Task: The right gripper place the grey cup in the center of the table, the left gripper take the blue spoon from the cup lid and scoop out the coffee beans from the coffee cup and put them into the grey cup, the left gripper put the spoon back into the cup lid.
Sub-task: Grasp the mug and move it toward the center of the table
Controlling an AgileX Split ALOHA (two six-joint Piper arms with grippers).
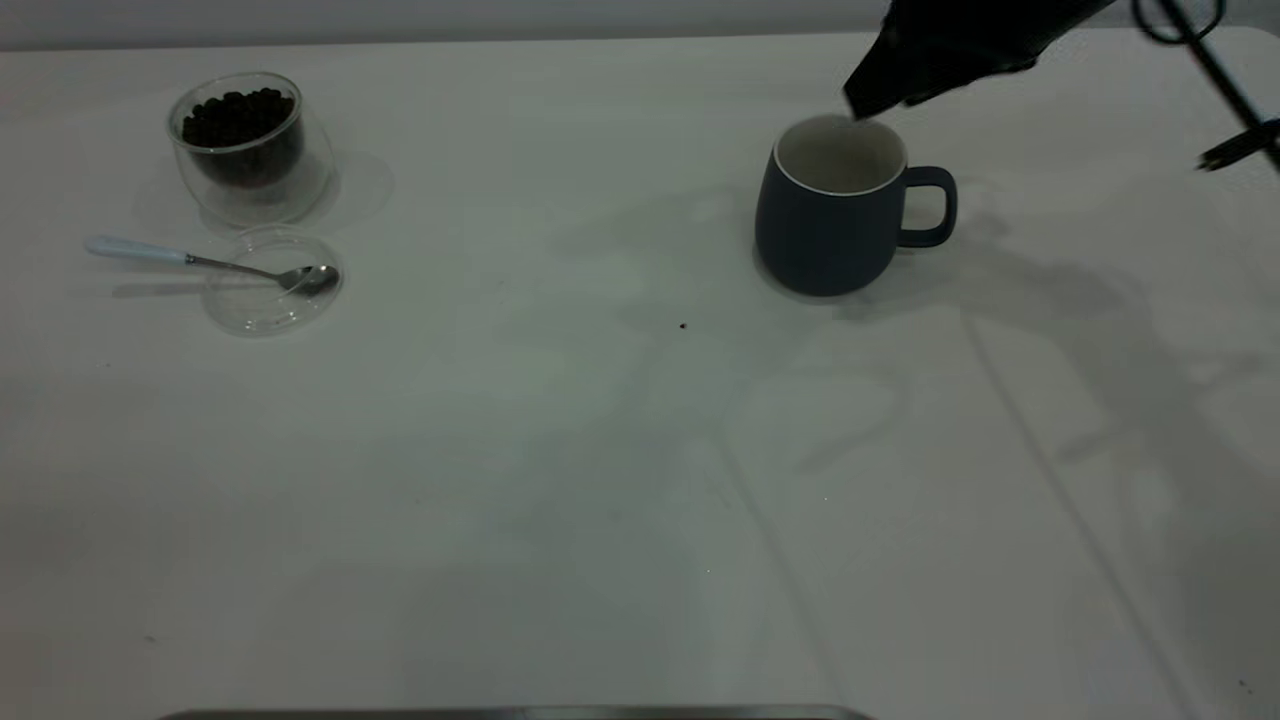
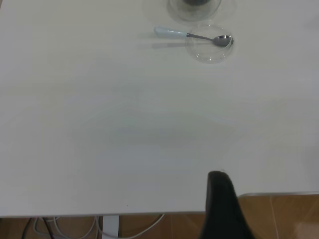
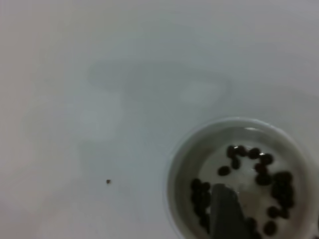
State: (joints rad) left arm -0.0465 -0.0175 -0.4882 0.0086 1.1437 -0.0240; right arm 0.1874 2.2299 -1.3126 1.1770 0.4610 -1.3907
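Note:
The grey cup (image 1: 835,225) stands upright right of the table's (image 1: 560,450) middle, handle pointing right. The right wrist view looks down into the grey cup (image 3: 182,164), where several coffee beans (image 3: 259,164) lie on its whitish bottom. My right gripper (image 1: 868,98) hovers at the cup's far rim; my right gripper (image 3: 225,196) shows over the cup's mouth. At far left the coffee cup (image 1: 245,150) holds coffee beans (image 1: 238,115). In front of it the blue spoon (image 1: 200,262) lies across the cup lid (image 1: 260,305), bowl inside. My left gripper (image 2: 222,191) sits back by the table edge, far from the blue spoon (image 2: 192,35) and cup lid (image 2: 207,52).
A tiny dark speck (image 1: 683,325) lies on the table left of and in front of the grey cup. A black cable with a loose plug (image 1: 1238,148) hangs at the far right. A dark strip (image 1: 520,713) runs along the near edge. Floor and wires show beyond the table's edge (image 2: 149,213).

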